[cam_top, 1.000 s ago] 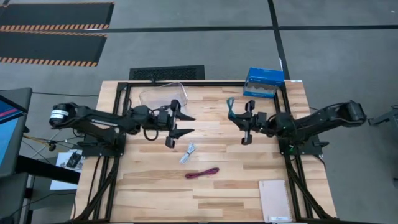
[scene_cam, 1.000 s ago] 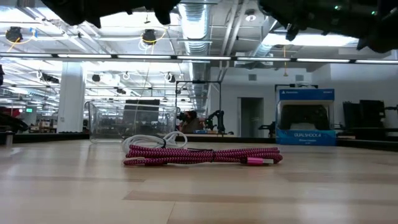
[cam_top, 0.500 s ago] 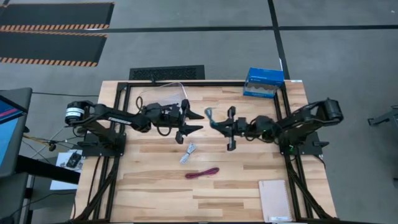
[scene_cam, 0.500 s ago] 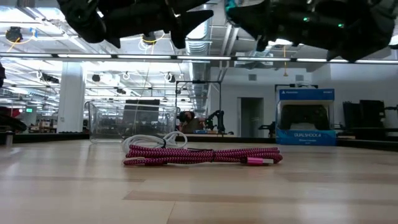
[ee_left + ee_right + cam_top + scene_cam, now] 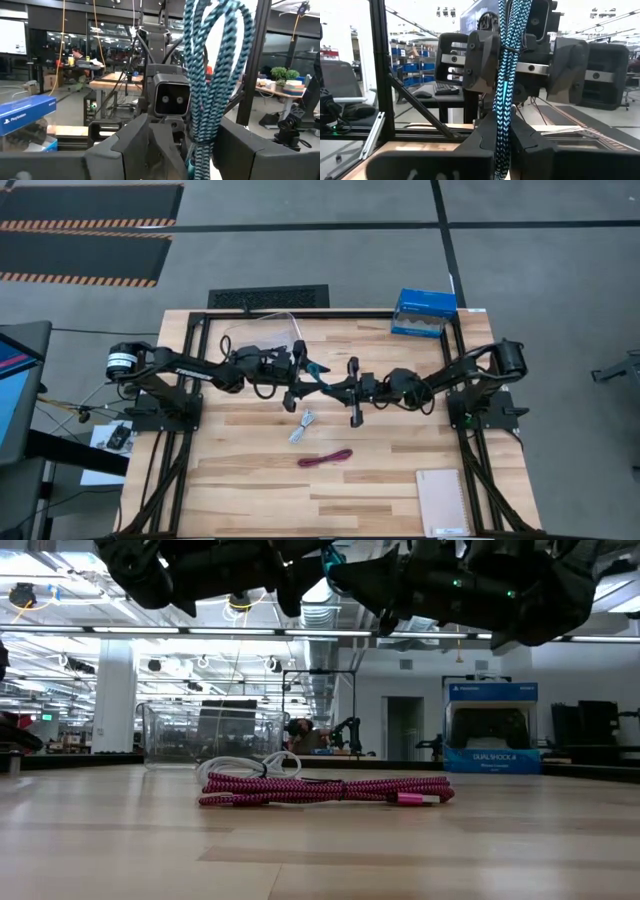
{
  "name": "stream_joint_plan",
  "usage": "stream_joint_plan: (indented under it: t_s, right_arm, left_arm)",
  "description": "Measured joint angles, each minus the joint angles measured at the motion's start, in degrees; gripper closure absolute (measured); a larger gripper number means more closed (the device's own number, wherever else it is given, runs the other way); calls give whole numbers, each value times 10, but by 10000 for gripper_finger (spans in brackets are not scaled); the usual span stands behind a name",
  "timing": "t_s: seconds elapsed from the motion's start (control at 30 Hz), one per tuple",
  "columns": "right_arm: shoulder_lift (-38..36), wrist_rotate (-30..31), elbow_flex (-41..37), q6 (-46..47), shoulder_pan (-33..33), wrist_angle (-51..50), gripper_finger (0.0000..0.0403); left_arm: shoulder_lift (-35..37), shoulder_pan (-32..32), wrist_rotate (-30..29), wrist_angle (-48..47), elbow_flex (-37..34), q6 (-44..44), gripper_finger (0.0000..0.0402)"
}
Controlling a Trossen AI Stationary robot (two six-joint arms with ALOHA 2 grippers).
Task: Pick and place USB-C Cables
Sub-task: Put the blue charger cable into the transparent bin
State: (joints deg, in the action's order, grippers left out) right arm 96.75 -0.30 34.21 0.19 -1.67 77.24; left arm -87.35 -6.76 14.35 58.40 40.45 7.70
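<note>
A teal-and-black braided USB-C cable bundle (image 5: 507,60) stands upright in my right gripper (image 5: 502,145), which is shut on it above the table's middle (image 5: 326,383). My left gripper (image 5: 308,378) faces it, open. Its two fingers (image 5: 480,60) stand on either side of the bundle (image 5: 212,75); whether they touch it, I cannot tell. A white-grey cable (image 5: 303,425) and a maroon cable (image 5: 324,458) lie flat on the wood below, both also in the low view (image 5: 330,790). My right gripper pinches the lower end of the teal bundle (image 5: 501,131) between its two fingers. The fingers come about level from the table's right. The bundle stands upright above them, lifted clear of the table.
A clear plastic bin (image 5: 262,332) stands at the far left of the table, behind my left gripper. A blue box (image 5: 424,312) sits at the far right edge. A notebook (image 5: 443,502) lies at the near right corner.
My right gripper has carried the teal bundle toward the table's left and somewhat down, up to my left gripper. My left gripper first moved a little toward the right, then kept still. The bundle now stands between the left fingers.
</note>
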Motion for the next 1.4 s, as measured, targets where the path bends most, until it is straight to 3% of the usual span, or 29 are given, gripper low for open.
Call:
stream_joint_plan:
  t_s: [0.37,0.7,0.9,1.17,1.4]
  right_arm:
    - [-17,0,-1,-6,5,-4,369]
    - [-17,3,-1,-5,7,-9,372]
    - [-17,5,-1,26,12,-13,360]
    - [-17,4,-1,59,25,-19,286]
    - [-76,3,-1,56,30,-94,211]
  left_arm:
    - [0,0,2,0,0,-3,287]
    - [0,0,3,2,0,-10,390]
    - [0,0,-6,1,0,-12,393]
    - [0,0,-10,2,0,-1,399]
    - [1,-11,-11,-13,0,22,400]
